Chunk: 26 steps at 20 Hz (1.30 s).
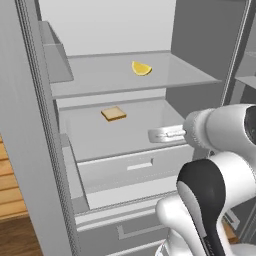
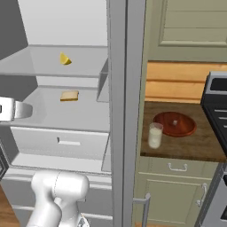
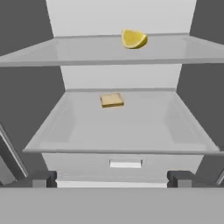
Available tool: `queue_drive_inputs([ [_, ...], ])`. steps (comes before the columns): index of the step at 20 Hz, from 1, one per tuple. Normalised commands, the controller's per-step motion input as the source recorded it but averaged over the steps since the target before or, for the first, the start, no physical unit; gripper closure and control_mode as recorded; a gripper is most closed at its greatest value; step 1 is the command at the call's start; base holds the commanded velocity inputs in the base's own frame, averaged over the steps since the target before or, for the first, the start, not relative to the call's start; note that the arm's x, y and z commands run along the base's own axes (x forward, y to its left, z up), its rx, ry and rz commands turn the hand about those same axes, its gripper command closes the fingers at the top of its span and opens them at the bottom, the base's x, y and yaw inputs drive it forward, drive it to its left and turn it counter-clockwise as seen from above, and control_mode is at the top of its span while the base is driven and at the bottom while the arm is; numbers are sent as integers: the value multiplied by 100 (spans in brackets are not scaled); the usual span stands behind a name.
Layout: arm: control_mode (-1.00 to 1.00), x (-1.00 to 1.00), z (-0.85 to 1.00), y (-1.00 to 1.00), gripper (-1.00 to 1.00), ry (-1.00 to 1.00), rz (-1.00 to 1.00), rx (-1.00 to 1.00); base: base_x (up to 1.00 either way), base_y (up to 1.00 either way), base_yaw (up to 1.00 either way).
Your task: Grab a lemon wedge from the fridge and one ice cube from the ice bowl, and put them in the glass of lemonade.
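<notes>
Grey all round: the fridge (image 1: 30, 150) stands open, its pale interior facing the arm; in the left base view the lemon wedge (image 1: 141, 68) lies on the upper shelf (image 1: 100, 75), towards the right of it, while the flat tan slice (image 1: 114, 114) sits on the shelf below, left of the wedge and towards the back; a closed drawer (image 1: 135, 167) with a bar handle runs beneath that lower shelf. Right of these, the gripper (image 1: 155, 135) reaches in at the height of the lower shelf, well apart from the wedge and below it; in the hand view its two dark fingers (image 3: 41, 179) stand wide apart with nothing between them, and the wedge (image 3: 134, 39) shows up on the shelf above, cut face pale. In the right base view, past the fridge's door edge, a wooden surface (image 2: 208, 146) carries the glass of lemonade (image 2: 155, 135); just beside it to the right rests the ice bowl (image 2: 175, 124), reddish-brown, with one small ice cube (image 2: 175, 123) in its middle.
</notes>
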Motion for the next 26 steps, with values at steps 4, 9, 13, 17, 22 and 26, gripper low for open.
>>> queue_drive_inputs([
  [4,-100,5,55,5,-100,0,11,-16,0,0,0],
  [9,-100,40,58,-9,-100,0,5,-1,0,0,0],
  [13,-100,100,19,-14,-100,26,0,-2,0,0,0],
  [17,-100,100,-3,-12,-100,42,1,-13,0,0,0],
  [22,-100,91,-11,-43,-100,7,0,-1,0,0,0],
  [26,-100,23,0,-14,-100,-20,5,4,0,0,0],
])
